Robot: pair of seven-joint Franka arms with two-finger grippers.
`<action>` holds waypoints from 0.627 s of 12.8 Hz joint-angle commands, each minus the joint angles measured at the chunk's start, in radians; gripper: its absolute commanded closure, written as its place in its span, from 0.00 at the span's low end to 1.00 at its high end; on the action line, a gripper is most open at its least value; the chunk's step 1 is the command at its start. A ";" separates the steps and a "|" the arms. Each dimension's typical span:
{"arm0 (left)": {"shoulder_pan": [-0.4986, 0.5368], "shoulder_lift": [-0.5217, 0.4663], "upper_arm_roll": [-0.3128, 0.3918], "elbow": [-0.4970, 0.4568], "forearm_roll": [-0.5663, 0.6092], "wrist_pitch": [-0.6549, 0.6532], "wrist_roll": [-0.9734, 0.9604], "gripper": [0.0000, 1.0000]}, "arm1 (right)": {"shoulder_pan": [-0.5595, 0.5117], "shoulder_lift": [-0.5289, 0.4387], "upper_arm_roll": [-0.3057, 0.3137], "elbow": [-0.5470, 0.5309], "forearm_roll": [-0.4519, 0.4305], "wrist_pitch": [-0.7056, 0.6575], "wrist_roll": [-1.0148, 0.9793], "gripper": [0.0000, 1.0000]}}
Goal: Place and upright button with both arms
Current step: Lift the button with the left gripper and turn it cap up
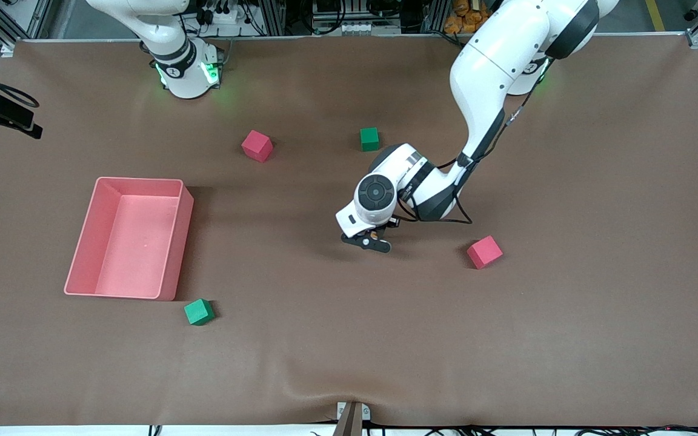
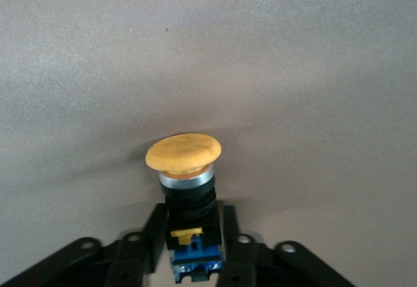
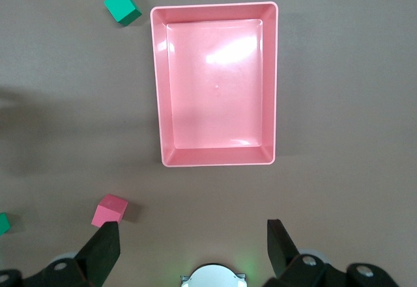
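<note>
A brown cloth-covered table point(image 1: 300, 363) fills the scene, with aluminium framing point(image 1: 697, 30) and tangled cables point(image 1: 228, 15) along its edge.

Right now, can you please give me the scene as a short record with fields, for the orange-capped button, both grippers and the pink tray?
button: small orange-capped push-button with black body, clamped at its body
left gripper: shut on the button, low over mid-table
right gripper: open, waiting high above the tray
tray: pink rectangular plastic tray, nothing in it, toward the right arm's end
</note>
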 commanded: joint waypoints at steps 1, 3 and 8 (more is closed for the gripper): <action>-0.011 -0.007 0.007 0.005 0.017 0.015 -0.042 1.00 | 0.016 0.013 -0.014 0.026 -0.002 -0.008 0.014 0.00; -0.012 -0.027 -0.005 0.008 0.017 0.013 -0.150 1.00 | 0.018 0.013 -0.013 0.026 -0.008 -0.004 0.000 0.00; -0.171 -0.093 0.010 0.028 0.102 0.054 -0.543 1.00 | 0.048 0.013 -0.014 0.027 -0.085 0.014 -0.002 0.00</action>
